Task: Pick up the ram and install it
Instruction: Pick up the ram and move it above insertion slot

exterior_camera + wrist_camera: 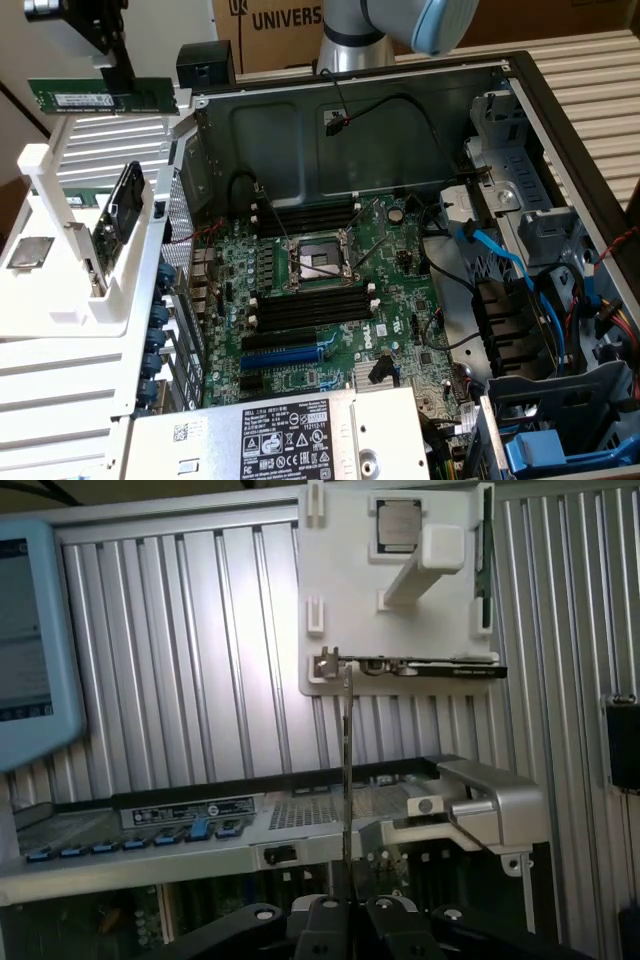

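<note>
- The end effector [127,80] hangs at the exterior view's upper left. Its upper body is cut off by the picture's edge, and its dark fingers are pinched narrow on the ram [100,97].
- The ram is held level in the air, its green face and pale label turned toward the exterior camera. The print on the label is too small to read.
- It hangs close by a white holder [60,300] and close to the edge of the open computer case [300,130] on the exterior view's right.
- Inside the case the motherboard [400,300] lies flat. Black memory slots [310,305] run on either side of the processor socket [318,262]. Cables and metal bays hide much of the case's right part.
- In the wrist view the ram [346,760] appears edge-on as a thin line. It runs down to the end effector's fingers.
- Beyond it are the white holder [350,590] and a ribbed metal surface [200,650].
- The robot arm [400,25] is cut off at the exterior view's top.
</note>
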Available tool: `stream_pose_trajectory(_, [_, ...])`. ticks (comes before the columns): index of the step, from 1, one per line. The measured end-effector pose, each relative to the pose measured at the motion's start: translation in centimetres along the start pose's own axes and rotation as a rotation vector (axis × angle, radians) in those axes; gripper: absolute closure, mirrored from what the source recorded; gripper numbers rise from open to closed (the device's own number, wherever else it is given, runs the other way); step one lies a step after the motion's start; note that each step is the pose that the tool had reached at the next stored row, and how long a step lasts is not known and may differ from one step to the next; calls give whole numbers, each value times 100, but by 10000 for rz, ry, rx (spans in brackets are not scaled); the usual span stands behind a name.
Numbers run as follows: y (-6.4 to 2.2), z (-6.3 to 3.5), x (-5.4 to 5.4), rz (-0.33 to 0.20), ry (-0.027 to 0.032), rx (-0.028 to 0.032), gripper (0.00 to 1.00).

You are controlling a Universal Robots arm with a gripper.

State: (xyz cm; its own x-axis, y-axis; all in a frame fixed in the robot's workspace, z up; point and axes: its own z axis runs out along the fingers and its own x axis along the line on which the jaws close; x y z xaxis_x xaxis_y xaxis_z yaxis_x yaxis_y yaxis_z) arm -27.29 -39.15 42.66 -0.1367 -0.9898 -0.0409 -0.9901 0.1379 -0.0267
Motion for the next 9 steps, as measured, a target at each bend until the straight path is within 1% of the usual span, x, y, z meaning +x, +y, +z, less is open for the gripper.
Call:
stream_pose_trajectory(3, [-123, 4, -17, -35, -2, -1, 88])
stream_pose_trajectory(4, [-188, 6, -25, -77, -2, -3, 88])
stream_pose_trajectory(6, [-240, 8, -33, -125, -5, -2, 88])
stream_pose_trajectory(7, [-349, 12, -48, -225, -8, -5, 88])
stream_pose_trajectory(8, [-414, 15, -57, -256, -7, -7, 88])
stream_pose_trajectory(9, [-452, 19, -62, -271, -8, -8, 88])
